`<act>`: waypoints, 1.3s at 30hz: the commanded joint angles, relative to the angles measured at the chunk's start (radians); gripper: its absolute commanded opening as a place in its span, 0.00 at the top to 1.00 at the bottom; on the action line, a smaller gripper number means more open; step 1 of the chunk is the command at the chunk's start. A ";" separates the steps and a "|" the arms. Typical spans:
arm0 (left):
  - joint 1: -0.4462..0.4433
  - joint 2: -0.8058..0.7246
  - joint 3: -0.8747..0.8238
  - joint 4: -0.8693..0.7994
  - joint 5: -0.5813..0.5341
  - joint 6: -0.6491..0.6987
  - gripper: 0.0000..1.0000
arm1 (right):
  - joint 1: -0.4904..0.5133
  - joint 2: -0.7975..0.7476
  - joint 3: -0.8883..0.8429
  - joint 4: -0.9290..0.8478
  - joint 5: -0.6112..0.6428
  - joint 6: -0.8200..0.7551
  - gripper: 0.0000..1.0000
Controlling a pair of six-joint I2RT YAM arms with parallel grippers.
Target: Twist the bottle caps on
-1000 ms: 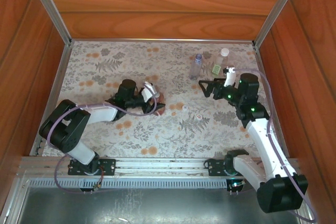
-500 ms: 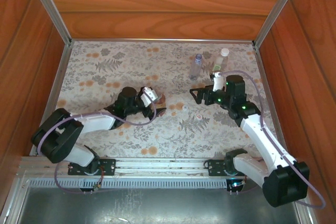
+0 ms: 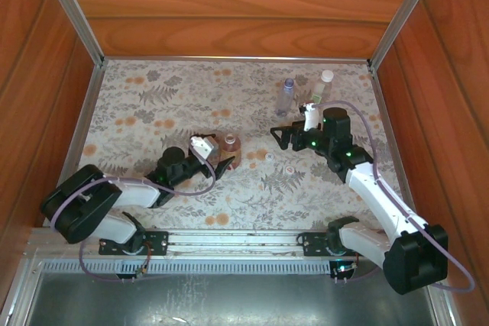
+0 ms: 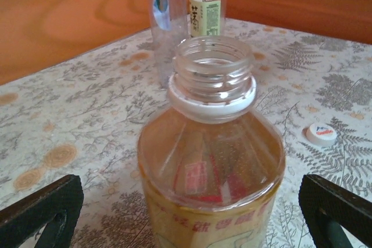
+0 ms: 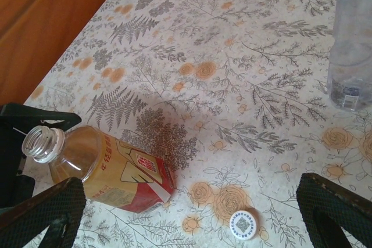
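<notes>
An amber bottle (image 4: pixel 212 161) stands upright and uncapped near the middle of a flower-print surface (image 3: pixel 153 104), its threaded neck bare. The left fingers (image 4: pixel 40 210) are spread wide on either side of it and do not touch it. The right fingers (image 5: pixel 334 204) are spread wide too and hold nothing, hovering to the right of the bottle. Two white caps lie flat on the surface to the bottle's right: a nearer cap (image 3: pixel 269 156) and a farther cap (image 3: pixel 290 169). At the back, a bluish bottle (image 3: pixel 287 95) and a green-label bottle (image 3: pixel 319 91) stand side by side. The green-label one carries a white top; whether the bluish one is capped is hard to tell. The step in hand looks like capping the amber bottle. Next, the left fingers would likely need to close on the bottle's body to steady it. The right fingers would then drop onto the nearer cap, pinch and lift it, seat it squarely on the neck and twist.
</notes>
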 commanded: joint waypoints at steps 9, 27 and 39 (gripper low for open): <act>-0.079 0.208 0.015 0.326 -0.078 -0.021 0.00 | 0.033 -0.022 -0.070 0.060 0.021 0.022 0.00; -0.083 0.300 0.042 0.326 -0.070 -0.018 0.29 | 0.049 -0.059 -0.099 0.046 0.087 0.011 0.00; -0.041 0.342 0.082 0.325 0.237 -0.026 0.35 | 0.168 -0.065 -0.147 -0.028 0.269 -0.039 0.01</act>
